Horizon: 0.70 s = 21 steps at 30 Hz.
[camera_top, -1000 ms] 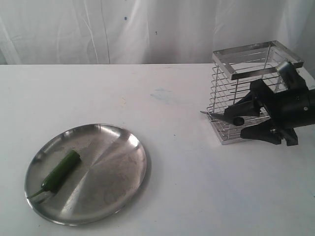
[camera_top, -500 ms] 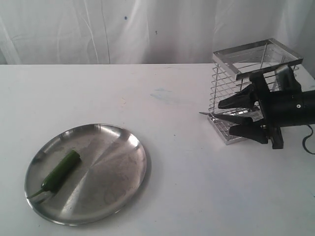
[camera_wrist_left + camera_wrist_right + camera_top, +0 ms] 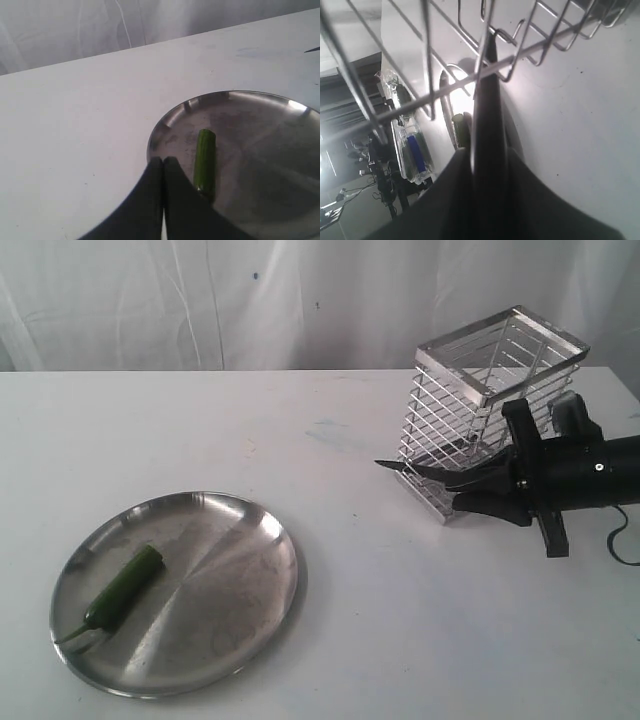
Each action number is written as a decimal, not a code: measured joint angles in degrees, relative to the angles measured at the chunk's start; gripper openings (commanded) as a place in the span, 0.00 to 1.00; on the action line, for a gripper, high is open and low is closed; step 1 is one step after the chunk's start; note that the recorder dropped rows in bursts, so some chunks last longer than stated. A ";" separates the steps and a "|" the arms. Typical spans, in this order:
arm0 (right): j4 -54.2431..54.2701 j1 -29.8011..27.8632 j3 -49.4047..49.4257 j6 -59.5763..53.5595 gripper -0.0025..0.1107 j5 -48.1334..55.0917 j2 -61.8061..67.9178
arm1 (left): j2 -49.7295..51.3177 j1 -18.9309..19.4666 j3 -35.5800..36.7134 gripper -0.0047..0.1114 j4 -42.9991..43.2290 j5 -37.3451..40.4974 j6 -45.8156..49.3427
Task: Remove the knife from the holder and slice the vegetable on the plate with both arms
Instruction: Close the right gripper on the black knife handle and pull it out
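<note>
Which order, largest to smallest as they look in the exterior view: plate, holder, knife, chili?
1. plate, widest footprint.
2. holder, somewhat smaller, tilted.
3. knife and chili: visible lengths look alike, and the knife is partly hidden, so I won't rank them.

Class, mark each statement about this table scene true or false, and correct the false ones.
1. The vegetable lies on the plate. True.
2. The holder stands upright. False: it is tilted.
3. The right gripper is shut on the knife. True.
4. The left gripper is wide open. False: its jaws are shut, beside the vegetable.
</note>
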 measured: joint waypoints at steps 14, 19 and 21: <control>-8.16 0.00 0.12 8.77 0.02 0.71 -4.46 | 0.00 0.00 0.00 0.04 0.00 0.00 0.00; -14.50 0.00 -0.28 14.27 0.02 0.70 -5.83 | 0.00 0.00 0.00 0.04 0.00 0.00 0.00; -16.39 0.00 -0.82 16.38 0.02 1.88 -6.58 | 0.00 0.00 0.00 0.04 0.00 0.00 0.00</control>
